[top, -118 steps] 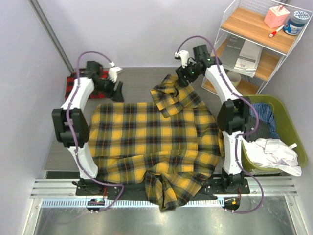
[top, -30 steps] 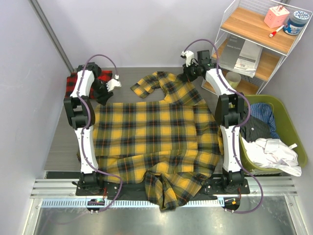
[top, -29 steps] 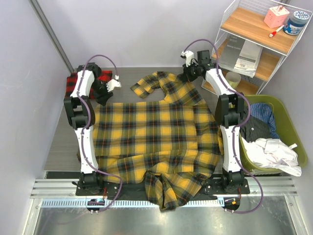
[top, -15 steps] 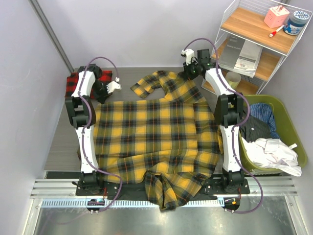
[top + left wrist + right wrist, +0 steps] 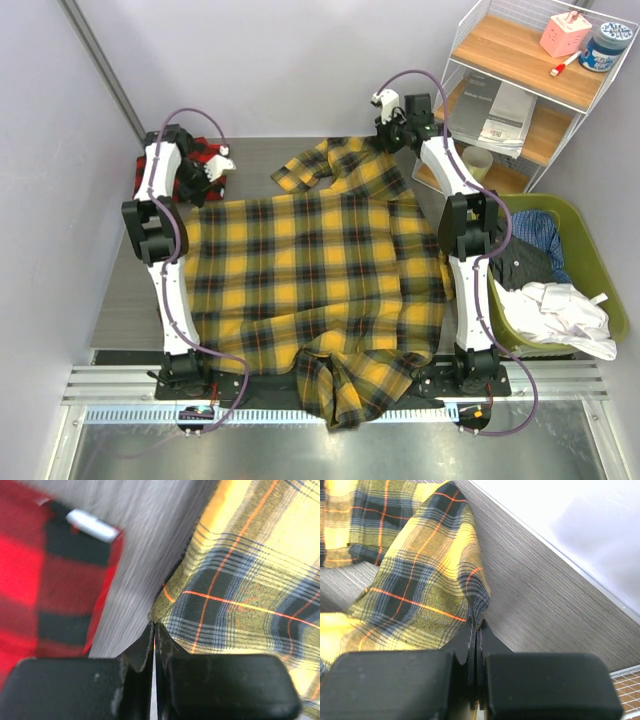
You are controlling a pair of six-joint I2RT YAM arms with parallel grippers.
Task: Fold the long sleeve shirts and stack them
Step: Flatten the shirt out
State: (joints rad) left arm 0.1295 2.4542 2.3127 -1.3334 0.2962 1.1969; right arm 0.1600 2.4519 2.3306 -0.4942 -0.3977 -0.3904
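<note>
The yellow-and-black shirt lies spread over the table. Its near sleeve hangs off the front edge and the other is bunched at the far side. I see my left gripper pinched tight on the shirt's far left corner. My right gripper is clamped on a fold at the far right corner. The red-and-black shirt sits far left beside the left gripper; the blurred wrist view suggests bare table separates the two shirts. A green bin of clothes stands to the right.
</note>
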